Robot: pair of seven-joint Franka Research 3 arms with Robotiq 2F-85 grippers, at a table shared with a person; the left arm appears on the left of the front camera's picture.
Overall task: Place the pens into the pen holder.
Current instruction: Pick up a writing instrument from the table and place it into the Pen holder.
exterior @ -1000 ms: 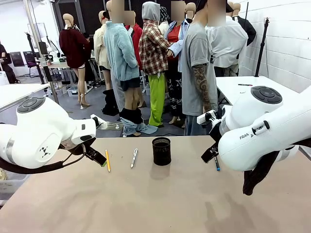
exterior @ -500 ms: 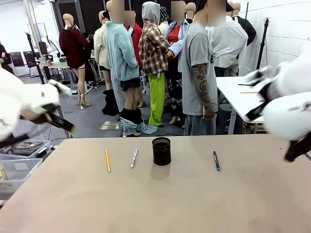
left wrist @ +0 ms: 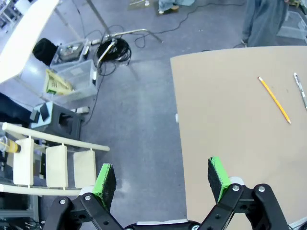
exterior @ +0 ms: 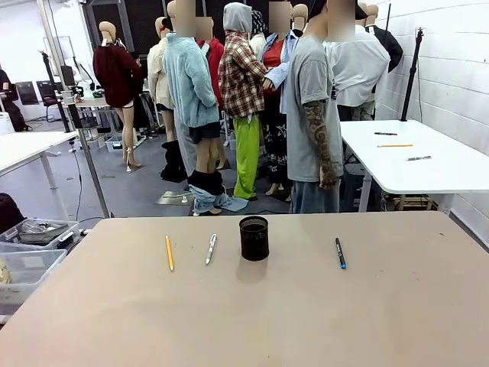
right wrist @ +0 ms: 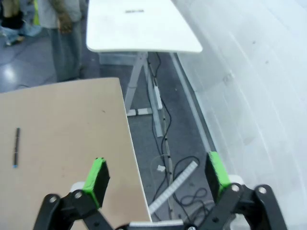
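Observation:
The black mesh pen holder stands upright at the far middle of the tan table. Left of it lie the yellow-orange pencil and the silver-white pen. To its right lies the dark blue pen. My left gripper is open and empty, high over the table's left edge and the floor. My right gripper is open and empty, high over the table's right edge.
A person in a grey shirt stands at the far side with other people behind. A white table stands at the right. Clear bins and cables lie on the floor to the left.
Both arms swung up and outward from beside the pens, and have left the front view. The pens and holder have not moved.

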